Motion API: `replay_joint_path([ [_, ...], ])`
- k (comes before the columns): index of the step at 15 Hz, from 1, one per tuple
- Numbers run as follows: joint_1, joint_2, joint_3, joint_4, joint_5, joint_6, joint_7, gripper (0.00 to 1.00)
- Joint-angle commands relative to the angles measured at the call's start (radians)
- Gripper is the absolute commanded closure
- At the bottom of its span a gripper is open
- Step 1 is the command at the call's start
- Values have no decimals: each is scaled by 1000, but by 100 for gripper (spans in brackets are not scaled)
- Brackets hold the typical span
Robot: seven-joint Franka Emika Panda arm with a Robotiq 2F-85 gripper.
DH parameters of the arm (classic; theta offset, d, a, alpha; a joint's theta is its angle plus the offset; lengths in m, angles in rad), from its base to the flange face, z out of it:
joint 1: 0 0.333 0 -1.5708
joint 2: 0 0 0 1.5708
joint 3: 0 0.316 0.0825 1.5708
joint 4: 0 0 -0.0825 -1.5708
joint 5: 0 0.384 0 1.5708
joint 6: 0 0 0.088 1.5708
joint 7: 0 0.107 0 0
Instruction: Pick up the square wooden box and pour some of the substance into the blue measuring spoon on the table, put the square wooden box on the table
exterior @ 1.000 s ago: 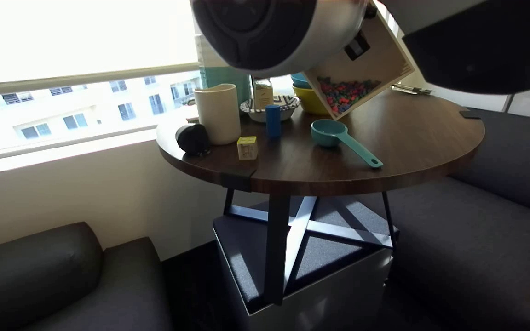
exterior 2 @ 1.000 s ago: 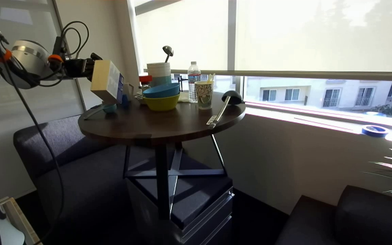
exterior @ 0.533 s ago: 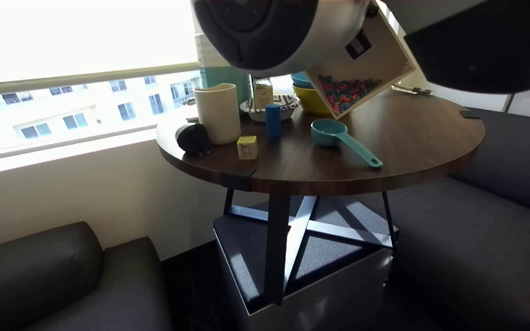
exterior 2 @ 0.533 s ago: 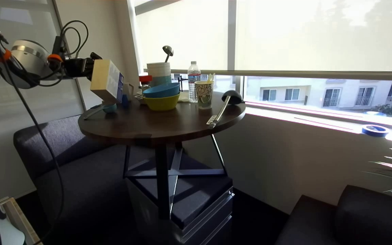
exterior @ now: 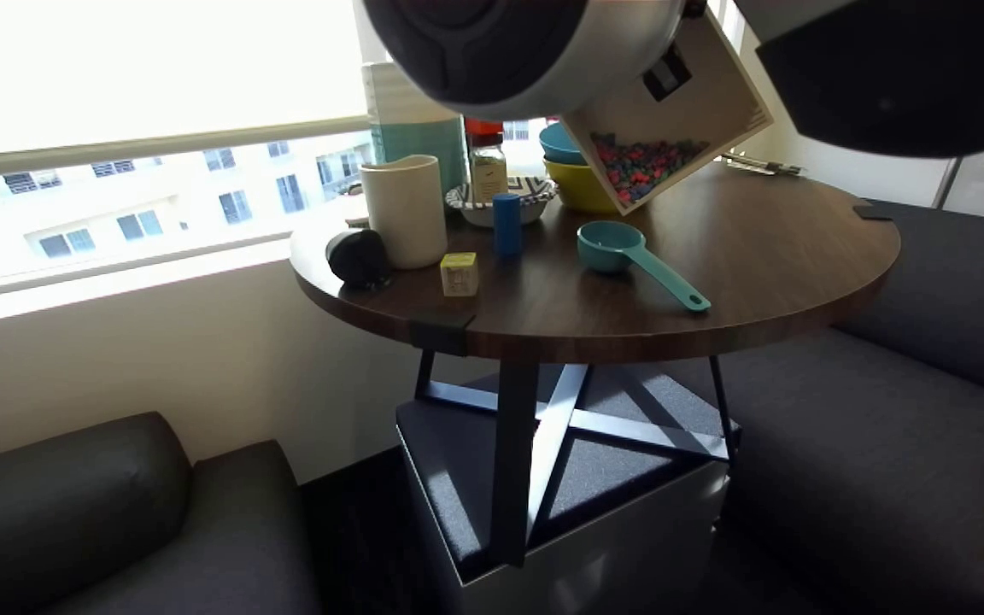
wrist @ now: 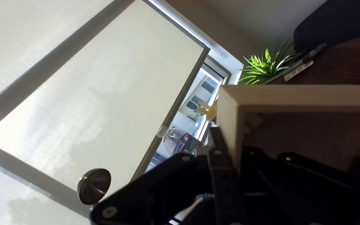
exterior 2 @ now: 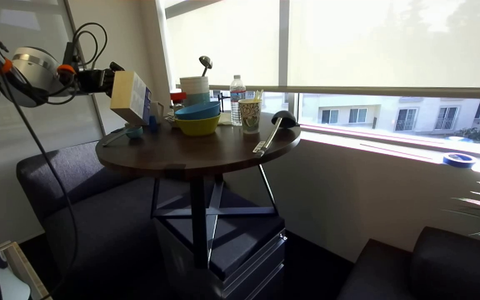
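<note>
Tilted in the air, the pale square wooden box [exterior: 705, 102] has multicoloured bits [exterior: 641, 169] gathered in its lowest corner. My gripper [wrist: 233, 148] is shut on one of its walls, with one finger outside and a dark finger [exterior: 667, 77] inside. Beneath the box's low corner and slightly nearer the camera, the blue measuring spoon [exterior: 610, 249] lies on the table [exterior: 765, 256]; no bits show in its cup. In the other exterior angle, the box [exterior 2: 125, 93] hangs just above the spoon [exterior 2: 134, 132]. The spoon is out of the wrist view.
Behind the box stand stacked blue and yellow bowls [exterior: 582, 184]. A blue cylinder [exterior: 507, 224], a small cube [exterior: 459, 275], a cream cup [exterior: 407, 209] and a jar [exterior: 488, 171] stand beside the spoon. A paper cup [exterior 2: 250, 116], water bottle [exterior 2: 236, 98] and ladle [exterior 2: 283, 121] occupy the window side.
The arm and the box have risen slightly, widening the gap between the box's low corner and the spoon. The tilt looks about the same, and the spoon has stayed in place.
</note>
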Motion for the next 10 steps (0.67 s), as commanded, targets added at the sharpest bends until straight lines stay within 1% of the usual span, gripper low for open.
replay_joint_path([
  [1,3,-29,-3,-12,-10,10,-15,98],
  [3,3,-26,-3,-13,-19,-5,-18,98],
  [4,3,-40,-2,-14,-1,38,-12,98],
  [5,3,-21,-4,-14,-32,-22,-23,98],
  [6,2,-35,-3,-13,-5,23,-15,98],
  [7,3,-26,-3,-12,-21,-3,-17,98],
  [8,3,-33,-3,-11,-5,22,-15,98],
  [9,3,-27,-3,-13,-17,1,-20,98],
  [10,3,-30,-3,-15,-16,7,-21,98],
])
